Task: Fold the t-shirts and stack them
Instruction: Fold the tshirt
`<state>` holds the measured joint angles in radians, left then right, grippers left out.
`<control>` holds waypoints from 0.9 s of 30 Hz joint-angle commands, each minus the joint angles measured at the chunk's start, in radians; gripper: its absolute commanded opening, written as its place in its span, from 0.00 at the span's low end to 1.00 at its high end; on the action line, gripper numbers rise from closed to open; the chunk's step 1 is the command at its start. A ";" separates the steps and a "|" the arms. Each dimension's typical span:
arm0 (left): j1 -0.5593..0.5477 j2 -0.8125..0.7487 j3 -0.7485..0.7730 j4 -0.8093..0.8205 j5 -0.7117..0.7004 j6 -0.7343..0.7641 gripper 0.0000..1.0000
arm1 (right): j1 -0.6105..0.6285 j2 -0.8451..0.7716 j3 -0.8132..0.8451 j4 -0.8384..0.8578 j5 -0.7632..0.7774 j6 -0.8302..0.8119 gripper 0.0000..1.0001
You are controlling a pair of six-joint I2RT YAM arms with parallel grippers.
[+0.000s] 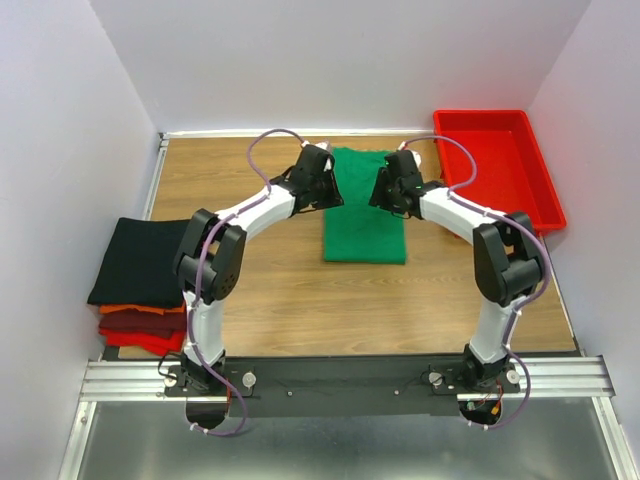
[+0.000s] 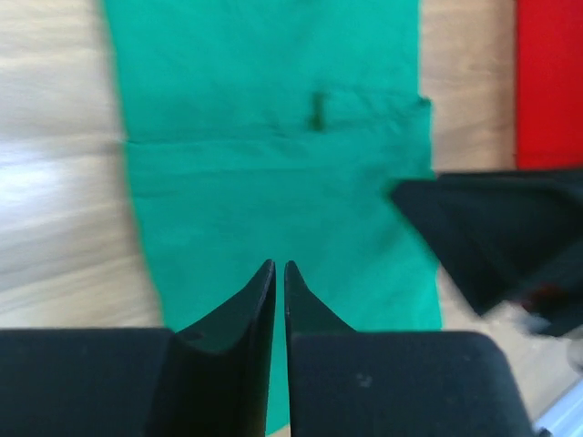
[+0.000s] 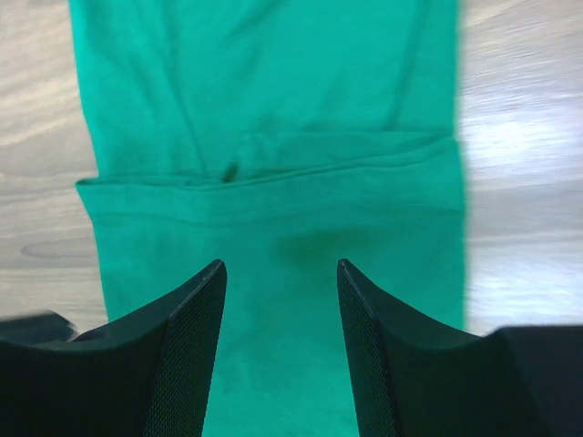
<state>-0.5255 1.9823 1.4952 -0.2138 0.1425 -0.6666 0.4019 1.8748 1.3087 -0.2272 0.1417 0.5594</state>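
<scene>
While the green shirt (image 1: 365, 235) lies as a long, narrow band, its long axis runs straight away from the arm bases, and that axis is what the next move depends on. Both pincers hang over its far half. The left gripper (image 2: 279, 266) is above the shirt's left side and the right gripper (image 3: 281, 264) is above its right side, so neither arm is clearly nearer. From each wrist the cloth lies directly below and ahead of the fingers, with a crosswise edge of a folded layer just beyond the tips.

The left gripper's fingers are almost together, with only a thin slit between them and no cloth in it. The right gripper's fingers stand apart with nothing between them.

I judge that a fold across the short axis is due, bringing the far end toward the near end, so each pincer would need a far corner. The stack (image 1: 140, 265) of black, orange and red shirts sits well to the left of the shirt, and the tray (image 1: 500, 160) is off its far right corner.
</scene>
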 commanded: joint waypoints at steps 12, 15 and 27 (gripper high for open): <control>-0.064 0.078 -0.187 0.067 0.065 -0.071 0.00 | 0.075 0.084 -0.110 0.031 0.076 0.005 0.59; -0.065 0.069 -0.225 0.062 0.040 -0.083 0.00 | 0.087 0.090 -0.129 0.034 0.079 0.008 0.59; -0.068 -0.088 -0.424 0.028 -0.024 -0.071 0.00 | 0.178 0.026 -0.252 0.032 0.045 0.037 0.59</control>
<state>-0.5850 1.9293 1.1500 -0.0875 0.1715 -0.7555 0.5449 1.8957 1.1381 -0.1055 0.2207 0.5667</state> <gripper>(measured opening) 0.004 0.591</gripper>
